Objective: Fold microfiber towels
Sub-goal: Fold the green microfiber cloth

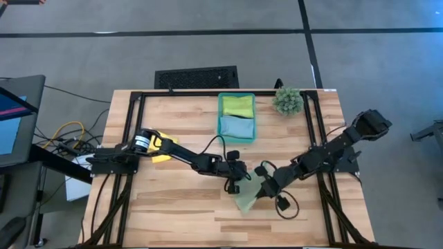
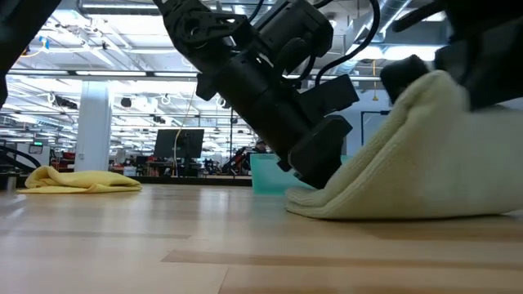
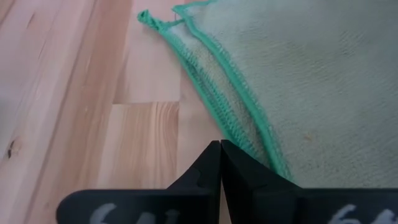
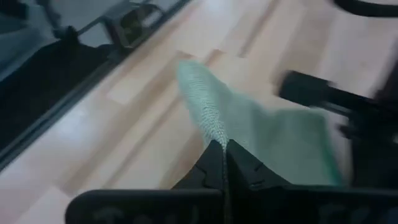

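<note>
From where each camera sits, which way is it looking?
High: above, facing down; both arms, table, bin, plant.
Low: table height, facing across; an arm, pale green towel, yellow towel.
Left wrist: behind shut left pincer, beside the towel hem.
Right wrist: behind right pincer, shut on the towel.
All four share the pale green towel.

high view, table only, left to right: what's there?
yellow towel → left pincer, shut at the pale green towel's edge → pale green towel → right pincer, shut on that towel → small green plant. Teal bin left out: it overlaps the middle of the row.
</note>
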Available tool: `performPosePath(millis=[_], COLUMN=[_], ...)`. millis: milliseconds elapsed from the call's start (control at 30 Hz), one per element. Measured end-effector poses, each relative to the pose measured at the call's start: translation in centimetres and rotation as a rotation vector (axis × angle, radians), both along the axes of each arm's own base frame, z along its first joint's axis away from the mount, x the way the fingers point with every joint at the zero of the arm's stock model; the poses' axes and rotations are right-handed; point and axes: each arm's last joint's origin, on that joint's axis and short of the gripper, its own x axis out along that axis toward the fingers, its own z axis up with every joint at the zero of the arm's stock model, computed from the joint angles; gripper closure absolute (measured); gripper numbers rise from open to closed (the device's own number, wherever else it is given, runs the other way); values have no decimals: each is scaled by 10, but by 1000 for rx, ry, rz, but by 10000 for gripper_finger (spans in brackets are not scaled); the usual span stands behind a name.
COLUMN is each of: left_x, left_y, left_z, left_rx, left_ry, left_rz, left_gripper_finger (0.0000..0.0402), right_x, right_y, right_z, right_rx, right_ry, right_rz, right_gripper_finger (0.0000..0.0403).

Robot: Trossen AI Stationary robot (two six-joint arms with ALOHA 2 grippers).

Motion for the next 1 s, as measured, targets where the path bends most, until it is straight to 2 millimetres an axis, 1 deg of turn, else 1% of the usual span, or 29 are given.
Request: performPosePath(millis=[167,267,367,433,567,633,700,800,900,1000], left_x=[0,0,1,2,4,1,-4,-10,-17,-25], left_y=[-5,-14,-21,-24,-27,-28,-29,-35,-38,-38], left_z=[0,1,6,12,34,41,43,44,46,44], left_rx=[1,4,30,69,179,229,256,269,287,287], left_ry=[-14,-31,-3,40,119,204,280,322,324,334], left_rz=[-39,-119,-154,-143,-68,-26,-5,-6,-4,11], left_gripper_finger=[401,402,401,401,401,401,401,401,401,401], right_x=[8,13,16,18,21,21,23,27,38,51], right_y=[-28,-40,-48,-50,-48,-48,-47,-45,-43,-39], right_z=[5,8,12,13,18,20,16,3,-9,-10], right_rx=[4,72,125,136,143,148,152,155,173,183], right_ry=[14,16,-3,-2,-20,-20,-8,34,90,116], right_rz=[-92,-65,-39,-32,1,12,23,40,86,122], right_gripper_finger=[386,381,385,388,386,384,385,389,389,381])
